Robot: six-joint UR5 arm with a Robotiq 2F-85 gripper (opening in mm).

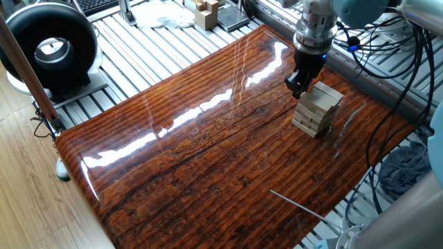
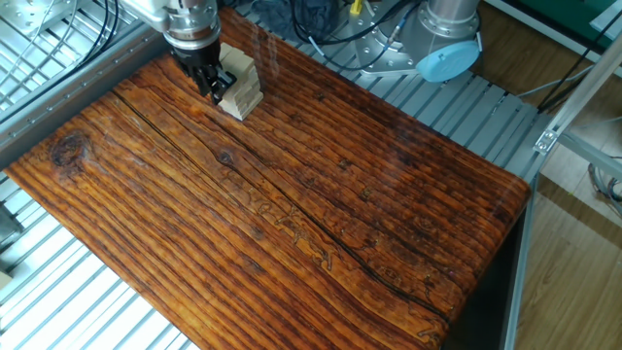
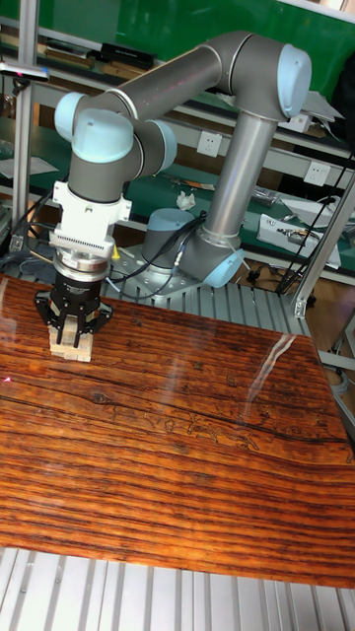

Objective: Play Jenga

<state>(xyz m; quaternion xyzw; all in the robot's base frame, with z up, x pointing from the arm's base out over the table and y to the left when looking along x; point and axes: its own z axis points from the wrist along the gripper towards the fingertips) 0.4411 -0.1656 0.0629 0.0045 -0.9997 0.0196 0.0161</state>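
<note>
The Jenga tower (image 1: pixel 317 109) is a short stack of pale wooden bars in crosswise layers, standing near the table's far right edge. It also shows in the other fixed view as the tower (image 2: pixel 241 89), and in the tall view as the tower (image 3: pixel 71 347), mostly behind the gripper. My gripper (image 1: pixel 296 84) points down and presses against the tower's upper left side. The dark fingers (image 2: pixel 210 86) touch the top layers. The gripper (image 3: pixel 72 325) covers part of the stack there. The frames do not show whether a bar sits between the fingers.
The glossy brown wooden table (image 1: pixel 208 152) spreads out to the left of the tower. A thin metal rod (image 1: pixel 297 202) lies near the front right edge. Cables (image 1: pixel 387 62) hang behind the tower. A black round device (image 1: pixel 52 48) and tan wooden boxes (image 1: pixel 205 10) sit off the table.
</note>
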